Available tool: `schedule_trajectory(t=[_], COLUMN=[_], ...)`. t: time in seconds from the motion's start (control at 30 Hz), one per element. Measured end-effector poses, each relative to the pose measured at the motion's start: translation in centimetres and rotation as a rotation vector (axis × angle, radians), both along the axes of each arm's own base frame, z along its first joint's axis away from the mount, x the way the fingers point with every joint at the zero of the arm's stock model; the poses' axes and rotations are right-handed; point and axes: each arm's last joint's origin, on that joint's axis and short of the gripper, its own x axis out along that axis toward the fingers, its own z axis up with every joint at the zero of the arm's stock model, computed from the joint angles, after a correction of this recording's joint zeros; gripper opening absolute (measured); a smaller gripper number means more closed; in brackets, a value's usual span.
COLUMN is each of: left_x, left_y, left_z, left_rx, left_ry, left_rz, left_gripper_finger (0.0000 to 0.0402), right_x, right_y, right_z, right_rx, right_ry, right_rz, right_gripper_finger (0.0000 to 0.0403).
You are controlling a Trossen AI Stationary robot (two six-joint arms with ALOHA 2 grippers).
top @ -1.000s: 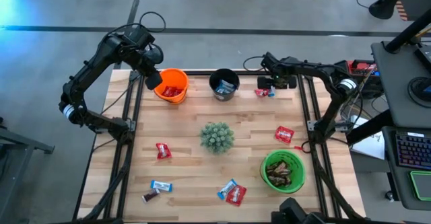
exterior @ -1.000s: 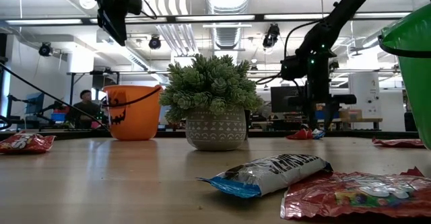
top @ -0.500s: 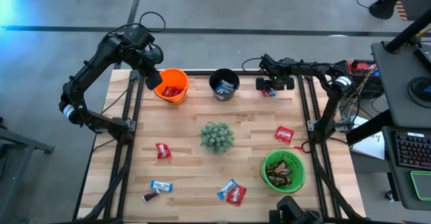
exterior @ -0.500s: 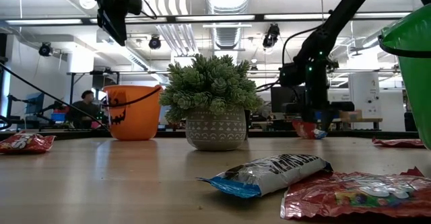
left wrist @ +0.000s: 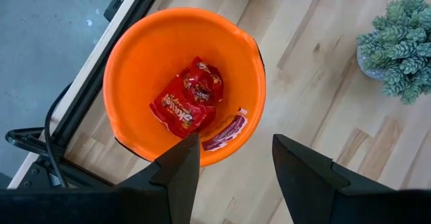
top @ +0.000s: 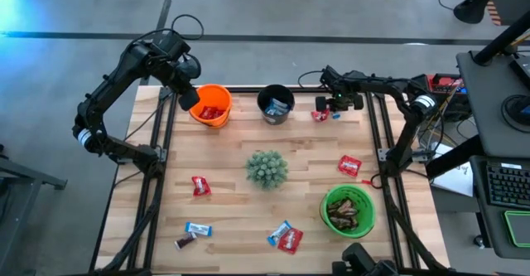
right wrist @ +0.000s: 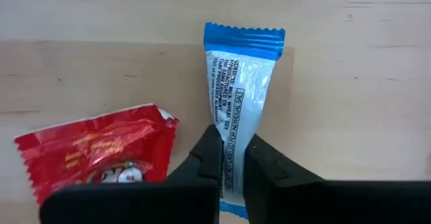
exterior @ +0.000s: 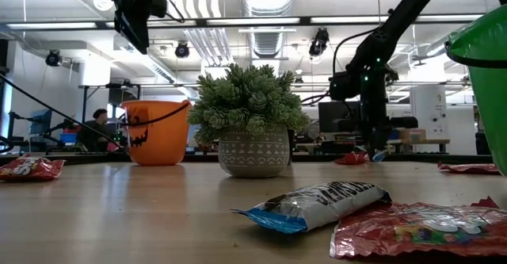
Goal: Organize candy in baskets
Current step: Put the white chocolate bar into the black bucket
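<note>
My right gripper (right wrist: 229, 162) is at the table's far right, shut on a blue-and-silver candy (right wrist: 239, 93) that lies on the wood beside a red candy (right wrist: 94, 157). In the high view this right gripper (top: 330, 108) stands just right of the black basket (top: 276, 104). My left gripper (left wrist: 232, 173) hangs open above the orange basket (left wrist: 182, 83), which holds red candy (left wrist: 188, 103). The green basket (top: 349, 210) at the near right holds dark candy. My right gripper pinches the blue-and-silver candy's two long sides (right wrist: 232, 140) between its two fingers, in the half toward one end. The fingers come from above, pointing down, and lie across the bar. The wrapper is squeezed narrow there, and the candy lies flat on the table.
A spiky green plant (top: 267, 168) stands mid-table. Loose candy lies around it: red (top: 200, 186) at the left, blue (top: 198, 229) and brown (top: 185, 241) near left, a blue and red pair (top: 284, 236) at the front, red (top: 349, 166) at the right.
My right gripper has shut on the blue-and-silver candy at the far right of the table, staying over the same spot. The red candy beside it has shifted a little. My left gripper has kept still above the orange basket.
</note>
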Motion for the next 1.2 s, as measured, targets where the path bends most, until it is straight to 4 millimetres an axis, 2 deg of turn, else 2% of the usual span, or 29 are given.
schedule_trajectory(t=[0.17, 0.5, 0.67, 0.8, 0.97, 1.2], left_x=[0.0, 0.0, 0.0, 0.0, 0.0, 0.0], left_y=[0.0, 0.0, 0.0, 0.0, 0.0, 0.0], left_z=[0.0, 0.0, 0.0, 0.0, 0.0, 0.0], left_rx=[0.0, 0.0, 0.0, 0.0, 0.0, 0.0], left_ry=[0.0, 0.0, 0.0, 0.001, 0.001, 0.001], left_rz=[0.0, 0.0, 0.0, 0.0, 0.0, 0.0], left_gripper_finger=[0.0168, 0.0168, 0.0168, 0.0168, 0.0168, 0.0168], right_x=[-0.4, 0.1, 0.2, 0.6, 1.6, 5.2], right_y=[0.6, 2.8, 3.1, 2.9, 2.8, 2.8], right_z=[2.4, 11.9, 15.2, 16.3, 15.8, 15.6], right_rx=[-0.04, -0.305, -0.402, -0.429, -0.419, -0.436], right_ry=[-0.033, -0.252, -0.315, -0.331, -0.33, -0.523], right_rz=[0.011, 0.08, 0.121, 0.14, 0.168, 0.279], right_gripper_finger=[0.0018, 0.0018, 0.0018, 0.0018, 0.0018, 0.0018])
